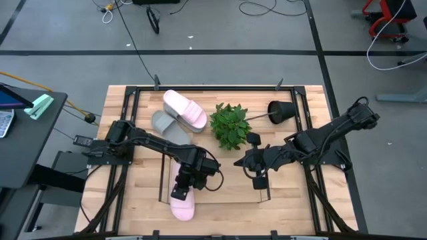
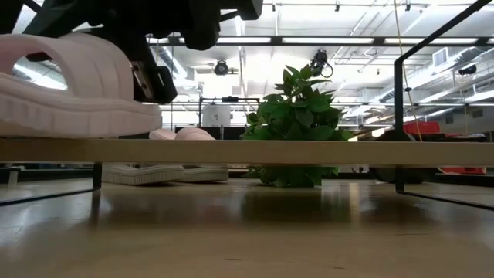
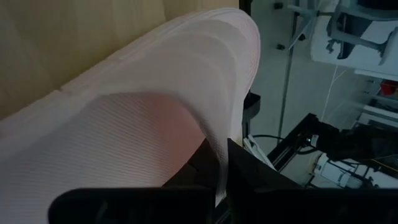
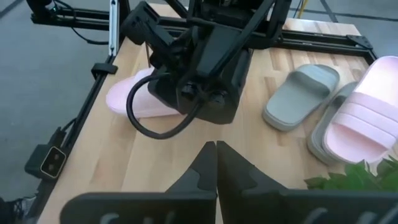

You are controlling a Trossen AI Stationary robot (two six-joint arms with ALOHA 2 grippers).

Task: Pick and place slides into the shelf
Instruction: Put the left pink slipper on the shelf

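While the left gripper (image 1: pixel 181 188) pinches the strap of a pink slide (image 1: pixel 181 203) with its fingers nearly shut on it, that slide sits at the shelf's (image 1: pixel 267 195) left end, near the table's (image 1: pixel 220 187) front edge. The low view shows its sole resting on the shelf's board. If the fingers let go with the sole only partly over the board, the slide could tip or slip off it; dragging on the strap could skew it. Its long axis runs front to back across the shelf; I cannot tell which end is the toe. The right gripper (image 1: pixel 241 162) hovers beside the plant (image 1: pixel 230 125), fingers closed and empty. Another pink slide (image 1: pixel 185 109) and grey slides (image 1: pixel 168 127) lie close together, at the back.
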